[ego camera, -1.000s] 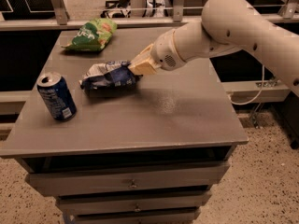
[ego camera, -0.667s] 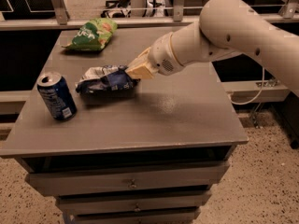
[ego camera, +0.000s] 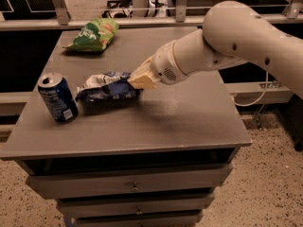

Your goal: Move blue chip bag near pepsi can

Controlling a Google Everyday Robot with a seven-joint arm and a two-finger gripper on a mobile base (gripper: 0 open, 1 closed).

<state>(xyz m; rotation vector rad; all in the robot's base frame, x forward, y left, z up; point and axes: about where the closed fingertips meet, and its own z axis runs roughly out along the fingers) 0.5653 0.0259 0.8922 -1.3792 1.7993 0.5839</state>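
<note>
Gripper: cream-coloured two-finger tool at the end of the thick white robot arm, low over the middle of the grey cabinet top, pointing left. The fingers are opening at the right end of the crinkled dark blue and white foil chip bag, so it reads as letting go of the bag. Change over the last second: gripper and bag are shifted together, leftward and toward the front edge, a small amount each frame. The bag lies on the cabinet top at a slight tilt, with a dark shadow under its front edge, so it looks set down, no longer carried. The small blue soda can with silver top and white label patch stands upright at the front left and is in the same spot as before. Bag's left end is now just beside the can, not touching. The green foil chip bag lies well apart at the back left, undisturbed. Judgement: transport looks complete; the bag already counts as near the can. Remaining step is likely to finish the release. Risk: further leftward travel could knock the can over.
</note>
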